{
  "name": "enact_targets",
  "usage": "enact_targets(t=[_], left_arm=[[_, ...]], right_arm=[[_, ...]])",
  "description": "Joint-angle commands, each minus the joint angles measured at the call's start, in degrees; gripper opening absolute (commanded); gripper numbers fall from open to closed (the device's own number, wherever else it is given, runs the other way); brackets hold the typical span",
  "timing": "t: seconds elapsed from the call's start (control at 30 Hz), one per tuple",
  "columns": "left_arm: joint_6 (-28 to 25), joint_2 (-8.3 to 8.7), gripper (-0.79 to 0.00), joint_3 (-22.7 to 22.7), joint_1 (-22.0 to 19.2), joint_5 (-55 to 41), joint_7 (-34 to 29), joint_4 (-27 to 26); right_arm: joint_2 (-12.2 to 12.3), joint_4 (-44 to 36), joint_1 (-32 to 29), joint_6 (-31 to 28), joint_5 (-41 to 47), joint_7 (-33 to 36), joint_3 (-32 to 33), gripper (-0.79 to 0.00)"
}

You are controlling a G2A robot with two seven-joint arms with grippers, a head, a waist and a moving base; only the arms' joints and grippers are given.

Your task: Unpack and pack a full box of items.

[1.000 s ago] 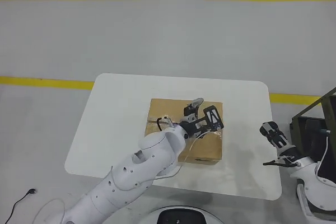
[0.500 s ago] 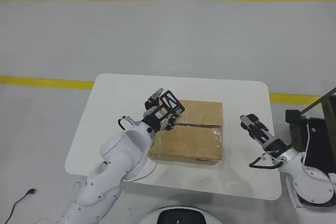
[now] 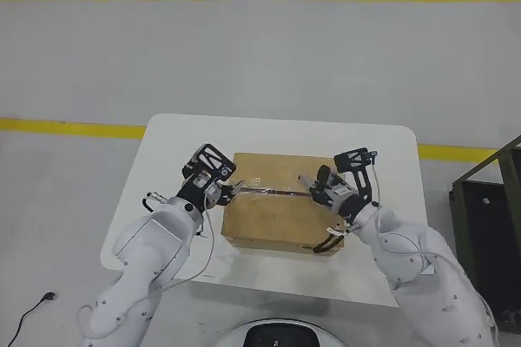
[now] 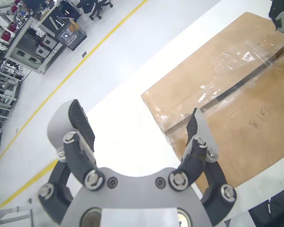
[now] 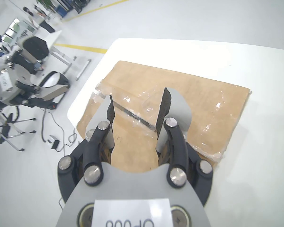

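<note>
Top view: box (image 3: 273,212) under right end effector (image 3: 333,176), beside left end effector (image 3: 215,176).

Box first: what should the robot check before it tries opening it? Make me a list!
1. Box lies flat on the table: ok.
2. Left tool open and empty, at one end of the box: ok.
3. Right tool open and empty, over the other end: ok.
4. Flaps free to lift: not ok, clear tape covers the seam.
5. Tape cut through along the seam: cannot tell.
6. What is inside: cannot tell, the flaps are shut.
</note>
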Motion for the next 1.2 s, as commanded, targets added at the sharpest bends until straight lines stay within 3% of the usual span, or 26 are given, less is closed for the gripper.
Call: enact_targets(t=[0.0, 0.07, 0.27, 0.3, 0.4, 0.5, 0.53, 0.57, 0.63, 0.67, 0.7, 0.73, 0.77, 0.83, 0.87, 1.1, 1.17], left_arm=[[-0.5, 0.05, 0.0, -0.2, 0.1, -0.2, 0.1, 0.0], [-0.8, 0.07, 0.0, -0.3, 0.1, -0.4, 0.2, 0.0], [-2.0, 0.16, 0.0, -0.4, -0.1, -1.0, 0.5, 0.4], [-2.1, 0.17, 0.0, -0.4, -0.1, -1.1, 0.7, 0.4], [-2.6, 0.18, 0.0, -0.2, -0.3, -1.3, 0.8, 0.7], [-3.0, 0.19, 0.0, -0.1, -0.6, -1.6, 0.9, 0.8], [-3.1, 0.2, 0.0, -0.1, -0.6, -1.8, 0.9, 0.7], [-3.1, 0.23, 0.0, -0.3, -0.5, -1.9, 0.8, 0.6], [-3.1, 0.3, 0.0, -0.8, -0.4, -1.9, 0.5, 0.5], [-2.9, 0.36, 0.0, -1.2, -0.2, -1.8, 0.3, 0.4], [-2.3, 0.42, 0.0, -1.9, 0.1, -1.4, 0.1, 0.3], [-1.8, 0.48, 0.0, -2.4, 0.5, -1.3, 0.0, 0.1], [-1.0, 0.53, -0.12, -3.3, 0.9, -1.4, 0.0, -0.1], [0.2, 0.7, -0.757, -5.0, 1.8, -0.8, -0.1, -0.7], [0.8, 0.8, -0.785, -6.1, 2.4, -0.6, -0.1, -1.0], [3.2, 1.37, -0.785, -13.5, 7.0, -3.0, 0.2, -3.8], [3.4, 1.49, -0.693, -15.0, 8.0, -3.6, 0.3, -4.8]], right_arm=[[-0.3, 1.2, 1.6, 1.6, -2.9, 0.3, -2.4, -0.283], [-0.5, 1.6, 2.2, 2.5, -4.1, 0.4, -3.2, -0.228], [-0.5, 2.3, 2.7, 4.4, -8.5, 2.0, -3.6, -0.2], [-0.5, 2.2, 2.4, 4.6, -9.0, 2.3, -3.4, -0.148], [-0.4, 1.4, 1.2, 4.9, -8.2, 2.0, -1.9, -0.092], [-0.4, -0.8, -0.6, 4.9, -5.4, 0.0, 0.4, -0.108], [-0.4, -2.0, -1.2, 4.4, -4.0, -1.0, 1.1, -0.148], [-0.4, -2.7, -1.8, 3.9, -3.0, -2.0, 1.8, -0.252], [-0.4, -4.2, -2.8, 2.6, -1.7, -4.2, 2.7, -0.57], [-0.4, -4.6, -3.2, 1.7, -0.9, -5.4, 2.9, -0.634], [-0.5, -4.9, -3.4, 0.7, -0.5, -6.6, 2.8, -0.785], [-0.5, -4.7, -3.6, 0.1, -0.7, -7.4, 2.6, -0.785], [-0.6, -4.4, -3.6, -0.4, -1.1, -8.0, 2.0, -0.785], [-0.8, -3.4, -3.2, -1.0, -1.4, -9.2, 0.5, -0.785], [-1.0, -2.5, -2.7, -1.5, -1.7, -9.8, -0.6, -0.785], [-2.7, 2.3, 2.0, -2.7, -5.3, -13.9, -10.6, -0.785], [-3.4, 3.8, 4.0, -2.2, -7.1, -14.5, -14.1, -0.785]])
